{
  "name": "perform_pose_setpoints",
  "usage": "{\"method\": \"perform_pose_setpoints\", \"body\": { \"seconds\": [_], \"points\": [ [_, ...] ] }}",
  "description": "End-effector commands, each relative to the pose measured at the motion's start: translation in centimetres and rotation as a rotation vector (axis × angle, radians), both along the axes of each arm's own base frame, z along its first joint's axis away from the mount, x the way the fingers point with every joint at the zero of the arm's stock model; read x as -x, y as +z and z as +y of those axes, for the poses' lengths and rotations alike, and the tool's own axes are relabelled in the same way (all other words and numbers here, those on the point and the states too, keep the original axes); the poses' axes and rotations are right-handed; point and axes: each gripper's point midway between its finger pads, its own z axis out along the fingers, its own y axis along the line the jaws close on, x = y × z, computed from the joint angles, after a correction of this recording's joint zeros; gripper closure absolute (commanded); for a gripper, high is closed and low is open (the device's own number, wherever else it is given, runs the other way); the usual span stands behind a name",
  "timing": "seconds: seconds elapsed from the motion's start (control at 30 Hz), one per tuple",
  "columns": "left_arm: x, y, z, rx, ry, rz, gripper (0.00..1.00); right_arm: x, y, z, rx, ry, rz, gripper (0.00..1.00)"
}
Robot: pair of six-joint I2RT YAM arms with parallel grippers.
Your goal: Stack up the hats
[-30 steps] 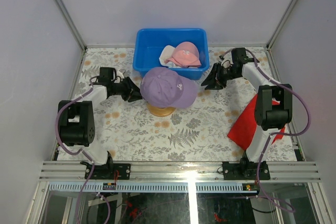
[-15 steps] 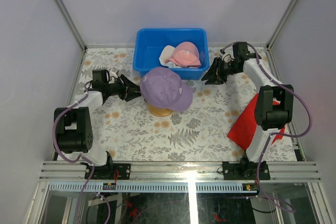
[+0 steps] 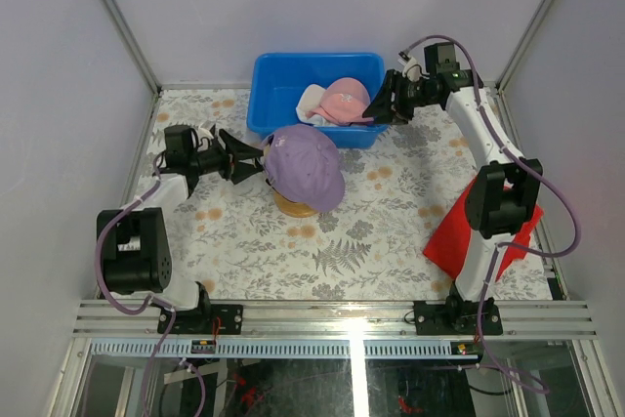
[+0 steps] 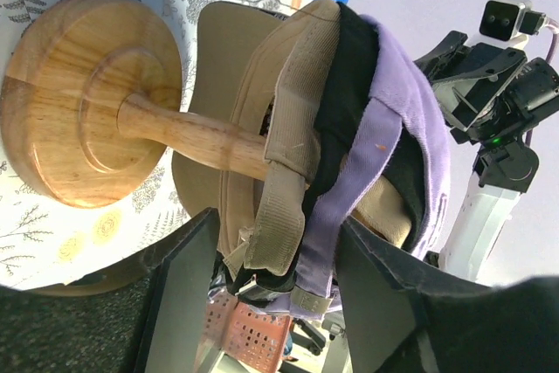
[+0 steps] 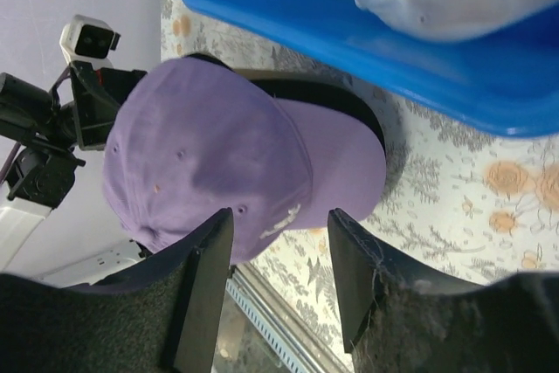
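Note:
A lavender hat (image 3: 305, 165) tops a stack on a wooden stand (image 3: 296, 207) in the middle of the table. In the left wrist view the tan hat (image 4: 253, 120), black hat (image 4: 349, 93) and lavender hat (image 4: 406, 102) sit nested on the stand (image 4: 87, 102). My left gripper (image 3: 246, 159) (image 4: 275, 272) is open at the stack's back, with the rear straps hanging loose between its fingers. A pink hat (image 3: 346, 100) and a white hat (image 3: 312, 103) lie in the blue bin (image 3: 278, 70). My right gripper (image 3: 383, 109) (image 5: 279, 255) hovers open and empty at the bin's right front corner.
A flat red cloth (image 3: 469, 231) lies at the right, partly under the right arm. The blue bin's wall (image 5: 349, 50) runs below the right fingers. Frame posts stand at the table's back corners, and a metal rail lines the near edge.
The left gripper opened wider and rose a little. The right arm swung up and left to the bin's corner, opening slightly. The lavender hat's brim turned toward the front.

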Motion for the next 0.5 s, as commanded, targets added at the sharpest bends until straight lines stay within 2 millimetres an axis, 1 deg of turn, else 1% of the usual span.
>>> {"method": "perform_pose_setpoints", "body": {
  "seconds": [0.0,0.13,0.2,0.47],
  "points": [
    [-0.2,2.0,0.6,0.022,0.008,-0.065,0.46,-1.8,0.8,0.8,0.006,-0.003,-0.026,0.45],
    [-0.2,2.4,0.9,0.043,0.02,-0.075,0.44,-2.8,1.6,1.7,-0.011,0.008,-0.041,0.45],
    [-0.2,2.7,0.9,0.059,0.024,-0.08,0.44,-3.0,1.7,2.0,-0.01,0.013,-0.042,0.44],
    [-0.4,3.7,1.1,0.095,0.027,-0.098,0.41,-4.0,0.8,2.0,0.03,0.008,-0.049,0.42]
  ]
}}
